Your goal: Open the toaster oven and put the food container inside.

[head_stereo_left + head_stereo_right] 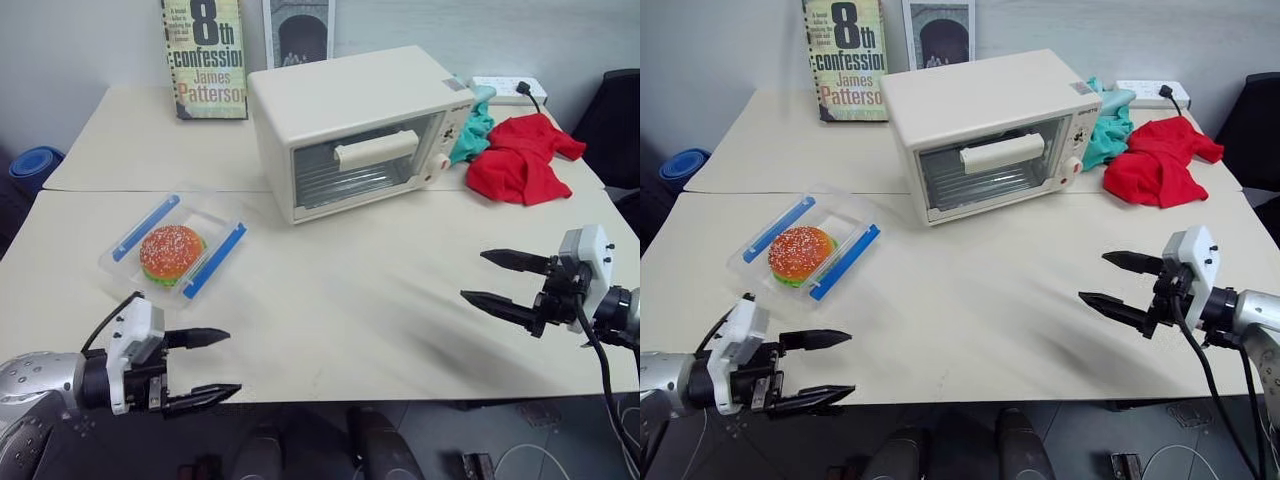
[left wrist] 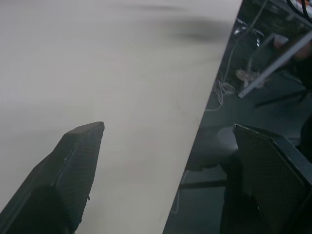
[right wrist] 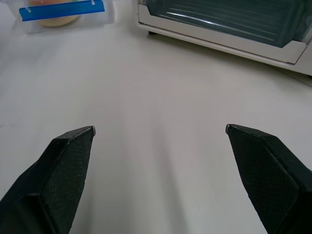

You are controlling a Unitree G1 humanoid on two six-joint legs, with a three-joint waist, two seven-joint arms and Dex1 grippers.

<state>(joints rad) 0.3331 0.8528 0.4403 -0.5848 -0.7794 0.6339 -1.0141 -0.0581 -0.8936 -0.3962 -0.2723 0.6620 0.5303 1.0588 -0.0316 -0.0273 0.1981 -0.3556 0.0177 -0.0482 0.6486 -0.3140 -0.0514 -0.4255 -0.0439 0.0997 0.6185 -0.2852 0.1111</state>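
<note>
The cream-white toaster oven stands at the back middle of the table with its glass door shut and its white bar handle facing me. The food container, a clear box with blue clip strips and a sesame-bun burger inside, lies on the table to the oven's front left. My left gripper hovers open at the table's near edge, below the container. My right gripper is open over the right side of the table, pointing toward the middle. Both hold nothing. The right wrist view shows the oven's door and the container ahead.
A red cloth and a teal cloth lie right of the oven, with a white power strip behind them. A book and a framed picture lean on the back wall. A dark chair stands at far right.
</note>
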